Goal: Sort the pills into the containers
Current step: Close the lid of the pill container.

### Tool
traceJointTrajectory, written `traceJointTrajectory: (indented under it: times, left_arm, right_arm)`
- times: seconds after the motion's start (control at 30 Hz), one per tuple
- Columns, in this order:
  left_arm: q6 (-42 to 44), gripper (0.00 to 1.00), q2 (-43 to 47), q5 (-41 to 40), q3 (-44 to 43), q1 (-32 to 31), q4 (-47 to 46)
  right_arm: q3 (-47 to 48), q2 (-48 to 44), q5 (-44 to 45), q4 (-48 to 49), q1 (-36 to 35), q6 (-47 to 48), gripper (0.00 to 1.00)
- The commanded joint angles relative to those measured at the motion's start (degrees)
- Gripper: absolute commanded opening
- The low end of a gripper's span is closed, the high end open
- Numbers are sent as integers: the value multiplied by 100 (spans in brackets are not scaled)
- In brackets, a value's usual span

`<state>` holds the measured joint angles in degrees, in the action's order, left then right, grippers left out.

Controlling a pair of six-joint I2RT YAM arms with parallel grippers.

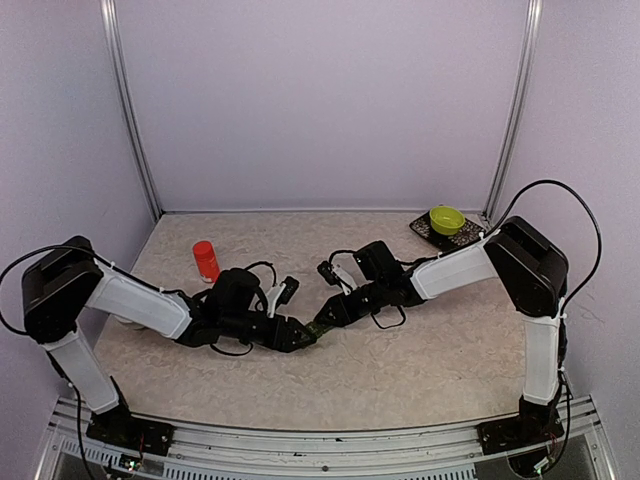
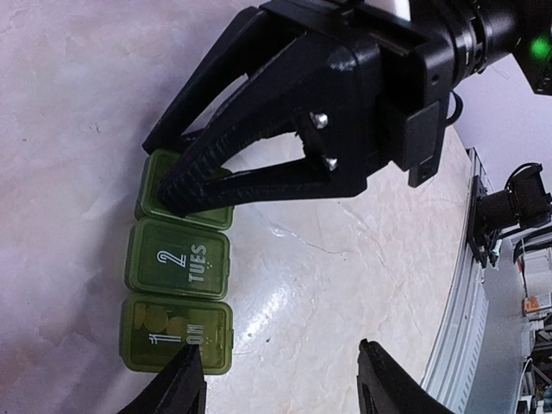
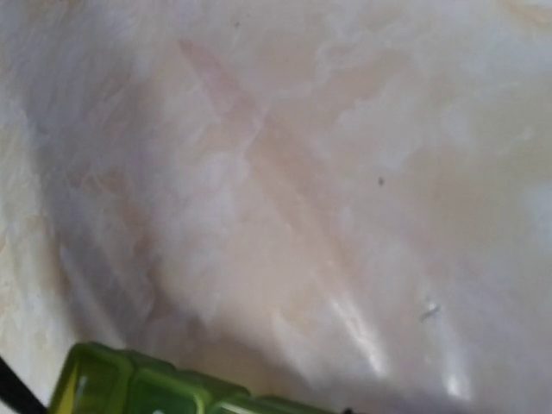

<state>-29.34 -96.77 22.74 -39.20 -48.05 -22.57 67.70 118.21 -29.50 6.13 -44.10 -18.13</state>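
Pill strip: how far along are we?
Done: yellow pills show through the MON compartment lid. In hand: the right pincer is down on the third compartment; the left pincer is open beside MON. Left: no pills show in the TUES compartment; the third is covered.

In the left wrist view, we find the far compartment of the containers (image 2: 177, 259) covered by the right gripper (image 2: 164, 172), so its lid mark is hidden. The left gripper (image 2: 278, 349) is cut off by the lower edge. The right wrist view is blurred, and only a corner of the strip shows at its bottom edge
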Motion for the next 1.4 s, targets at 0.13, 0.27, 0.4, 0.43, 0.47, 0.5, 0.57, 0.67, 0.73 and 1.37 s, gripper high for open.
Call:
traceJointTrajectory:
  times: [0.13, 0.27, 0.4, 0.43, 0.47, 0.5, 0.57, 0.67, 0.73, 1.37]
  left_arm:
    - [-101, 59, -529, 147, -30, -73, -281]
    - [-151, 56, -752, 254, -165, -97, -322]
    - [-155, 56, -805, 275, -178, -151, -272]
    - [-151, 56, -789, 270, -150, -159, -260]
    - [-146, 56, -764, 243, -116, -160, -252]
    - [-136, 55, -750, 206, -83, -153, -227]
    - [-128, 55, -734, 171, 6, -132, -225]
    - [-158, 55, -723, 175, 178, -69, -360]
    - [-189, 55, -749, 190, 272, -16, -458]
    - [37, 76, 1002, 141, 544, 49, -241]
  right_arm:
    - [41, 79, 155, -249, -42, 46, 31]
    - [47, 54, 180, -301, -38, 75, 31]
    - [65, 44, 199, -344, -38, 94, 31]
    - [61, 44, 199, -342, -38, 95, 31]
    - [67, 44, 203, -348, -38, 99, 31]
    - [69, 44, 188, -345, -38, 97, 31]
    - [75, 48, 160, -341, -40, 90, 31]
    - [91, 24, 146, -339, -37, 81, 31]
    - [94, -3, 139, -334, -41, 82, 31]
    - [-38, -464, -224, -585, -38, 929, 61]
